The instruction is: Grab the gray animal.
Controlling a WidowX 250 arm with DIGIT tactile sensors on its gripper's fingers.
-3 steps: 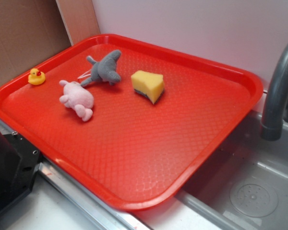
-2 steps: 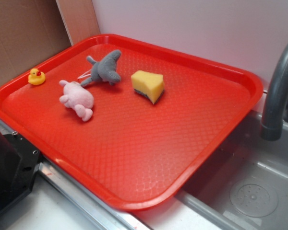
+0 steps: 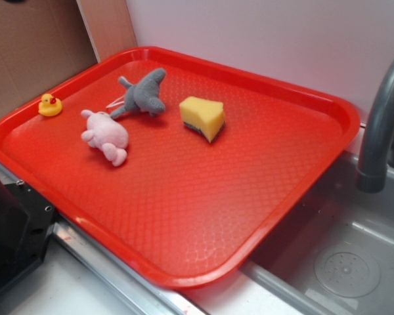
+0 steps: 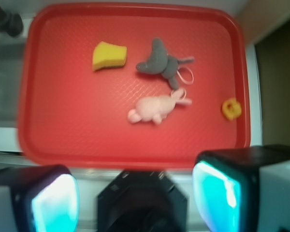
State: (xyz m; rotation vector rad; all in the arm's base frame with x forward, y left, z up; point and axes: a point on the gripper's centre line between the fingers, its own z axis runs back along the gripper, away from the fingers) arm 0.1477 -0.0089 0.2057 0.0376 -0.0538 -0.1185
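The gray animal, a small dark-gray plush with fins and a pale string loop, lies on the red tray near its far-left part. In the wrist view my gripper hangs high above the tray's near edge, open, its two cyan-lit pads wide apart with nothing between them. The gripper does not show in the exterior view.
A pink plush lies just beside the gray animal. A yellow sponge wedge and a tiny yellow duck also sit on the tray. A gray faucet and sink basin are at the right; a black block stands at the near left.
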